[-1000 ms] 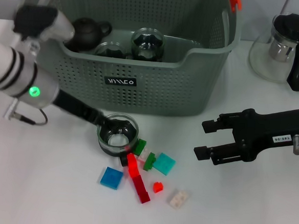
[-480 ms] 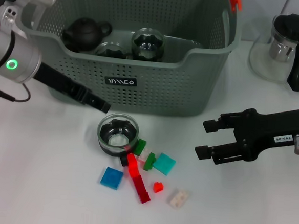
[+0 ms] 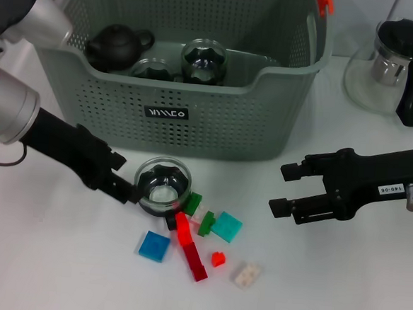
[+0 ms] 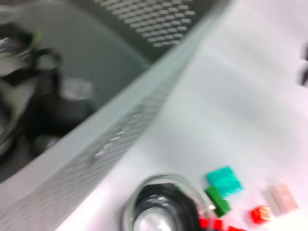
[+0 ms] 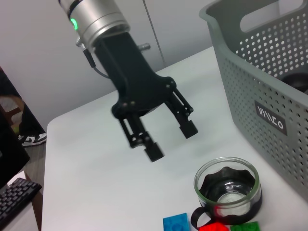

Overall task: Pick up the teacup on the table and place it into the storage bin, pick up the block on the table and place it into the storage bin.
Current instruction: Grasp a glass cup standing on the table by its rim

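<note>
Sitting at the back of the white surface (image 3: pixel 50 257), the storage bin (image 3: pixel 197 90) already holds a dark teapot (image 3: pixel 118 44) and two glass cups (image 3: pixel 204 60), so part of the job looks done. One glass teacup (image 3: pixel 162 186) is on the surface just in front of the bin, with loose blocks (image 3: pixel 193 239) scattered beside it, none of them binned. The left gripper (image 5: pixel 166 134), fingers spread, hovers just beside the teacup. The right gripper (image 3: pixel 283 189) waits well apart, fingers also spread.
</note>
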Tool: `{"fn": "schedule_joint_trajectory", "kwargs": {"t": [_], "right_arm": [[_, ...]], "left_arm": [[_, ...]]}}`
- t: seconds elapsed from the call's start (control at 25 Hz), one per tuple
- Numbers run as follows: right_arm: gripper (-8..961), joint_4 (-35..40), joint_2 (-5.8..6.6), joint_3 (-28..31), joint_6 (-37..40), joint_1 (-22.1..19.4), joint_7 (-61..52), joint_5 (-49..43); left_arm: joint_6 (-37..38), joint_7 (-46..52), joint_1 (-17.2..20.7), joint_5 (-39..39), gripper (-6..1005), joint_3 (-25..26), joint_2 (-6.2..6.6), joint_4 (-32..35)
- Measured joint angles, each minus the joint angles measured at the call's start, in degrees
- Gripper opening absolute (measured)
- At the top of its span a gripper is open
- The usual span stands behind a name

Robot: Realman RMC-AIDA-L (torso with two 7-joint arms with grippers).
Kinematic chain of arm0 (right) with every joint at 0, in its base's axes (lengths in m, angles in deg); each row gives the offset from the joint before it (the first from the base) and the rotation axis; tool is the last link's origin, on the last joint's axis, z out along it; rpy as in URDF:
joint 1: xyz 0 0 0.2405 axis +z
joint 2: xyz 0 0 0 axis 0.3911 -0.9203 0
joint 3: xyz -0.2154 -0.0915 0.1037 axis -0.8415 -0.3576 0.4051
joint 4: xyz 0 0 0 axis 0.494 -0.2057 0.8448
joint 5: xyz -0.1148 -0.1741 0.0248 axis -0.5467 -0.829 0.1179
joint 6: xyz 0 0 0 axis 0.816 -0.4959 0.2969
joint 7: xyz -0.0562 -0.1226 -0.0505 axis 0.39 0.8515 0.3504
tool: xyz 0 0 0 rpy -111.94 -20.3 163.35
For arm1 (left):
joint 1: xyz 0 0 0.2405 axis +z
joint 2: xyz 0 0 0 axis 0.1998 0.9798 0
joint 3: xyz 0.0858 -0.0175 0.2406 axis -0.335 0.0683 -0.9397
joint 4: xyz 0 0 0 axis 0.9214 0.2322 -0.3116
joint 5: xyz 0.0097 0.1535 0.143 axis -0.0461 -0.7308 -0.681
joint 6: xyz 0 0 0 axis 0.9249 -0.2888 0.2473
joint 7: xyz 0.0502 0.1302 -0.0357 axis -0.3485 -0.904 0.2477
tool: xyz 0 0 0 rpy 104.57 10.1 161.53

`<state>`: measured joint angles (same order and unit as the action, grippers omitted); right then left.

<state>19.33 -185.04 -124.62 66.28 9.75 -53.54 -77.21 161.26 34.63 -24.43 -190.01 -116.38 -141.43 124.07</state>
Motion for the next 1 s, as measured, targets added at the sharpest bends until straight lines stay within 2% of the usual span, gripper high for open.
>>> {"fn": "schedule_joint_trajectory", "kwargs": {"t": [0.2, 0.44, 0.68, 0.72, 1.0], "right_arm": [[822, -1.29, -0.30, 0.79, -0.18, 0.20, -0.22, 0.19], [823, -3.63, -0.41, 1.39, -0.44, 0.88, -0.23, 0.20], [824, -4.51, -0.53, 2.07, -1.19, 1.23, -0.35, 0.34], [824, -4.75, -0.56, 2.27, -1.53, 1.27, -0.36, 0.37], [823, -7.31, -0.82, 3.12, -3.47, 1.96, -0.40, 0.46]], "left_arm": [[2.46, -12.24, 0.72, 1.45, 795, 1.03, -0.13, 0.11], [2.60, -22.86, 0.30, 1.20, 796, -0.05, -0.11, 0.14], [1.56, -27.22, -0.41, -0.03, 796, -5.22, -0.20, 0.66], [0.28, -28.61, -0.68, -1.43, 796, -7.85, -0.53, 0.74], [-3.37, -33.04, -1.11, -3.08, 796, -13.18, -1.47, 0.54]]}}
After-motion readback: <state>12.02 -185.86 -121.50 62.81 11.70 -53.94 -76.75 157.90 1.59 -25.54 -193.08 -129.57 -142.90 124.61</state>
